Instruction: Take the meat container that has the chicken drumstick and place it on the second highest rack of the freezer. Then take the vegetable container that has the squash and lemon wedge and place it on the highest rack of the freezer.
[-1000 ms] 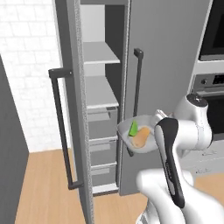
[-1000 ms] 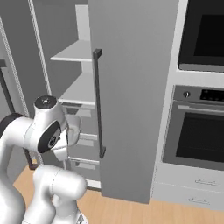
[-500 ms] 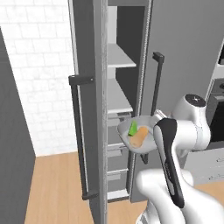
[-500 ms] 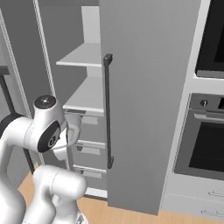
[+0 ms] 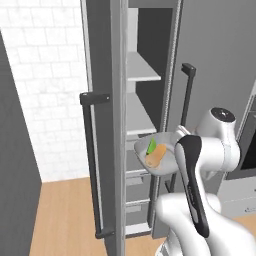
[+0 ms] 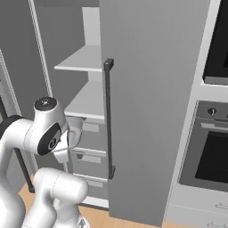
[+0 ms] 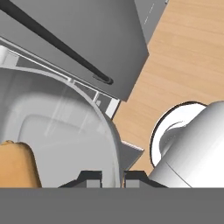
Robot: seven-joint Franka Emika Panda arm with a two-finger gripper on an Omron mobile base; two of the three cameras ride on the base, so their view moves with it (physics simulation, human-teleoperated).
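Tool (image 7: 113, 176) clamps the vegetable container (image 5: 159, 160) rim, held level before the freezer (image 5: 142, 115).

Arm folded up tight over the base, elbow high, forearm angled down toward the open freezer gap, seen from both base views. Gripper (image 7: 113, 176) sits at chest height; in the hand view its two dark fingertips (image 7: 90, 176) are closed close together, pinching the rim of the container (image 5: 161, 161), one tip on each side of the wall.
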